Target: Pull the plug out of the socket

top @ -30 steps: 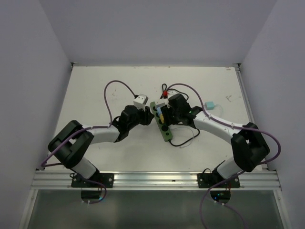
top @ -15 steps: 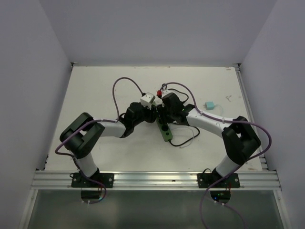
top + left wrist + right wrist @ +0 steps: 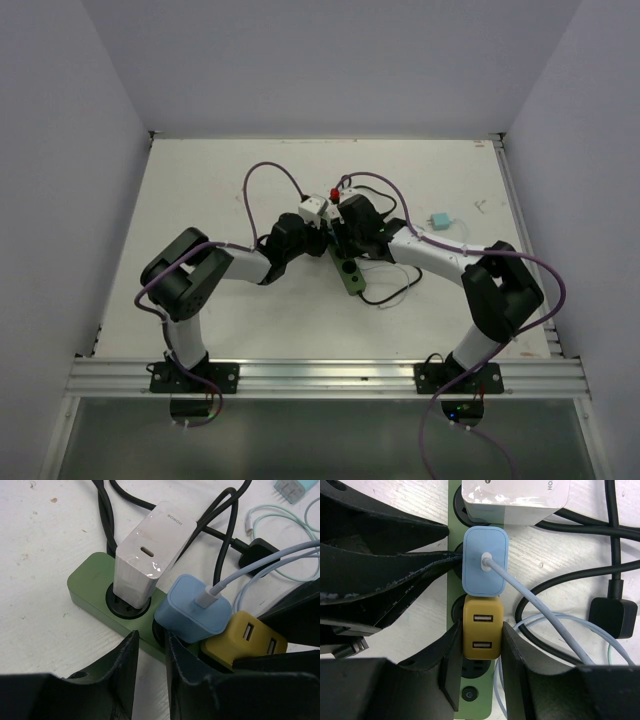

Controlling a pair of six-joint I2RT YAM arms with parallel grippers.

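Socket (image 3: 349, 278) lies mid-table (image 3: 200, 180), long axis near-to-far, far end leaning left. Its neighbouring outlets hold white charger (image 3: 150, 550), blue adapter (image 3: 475, 575) and yellow adapter (image 3: 481, 628). Right gripper (image 3: 481, 635) clamps yellow adapter. Left gripper (image 3: 150, 640) narrowly parted, empty, tips at socket's edge.

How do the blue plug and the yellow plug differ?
The blue plug has a pale cable in it; the yellow plug has two empty USB ports. The right hand grips the yellow plug, not the blue plug. Both sit side by side in the green strip.
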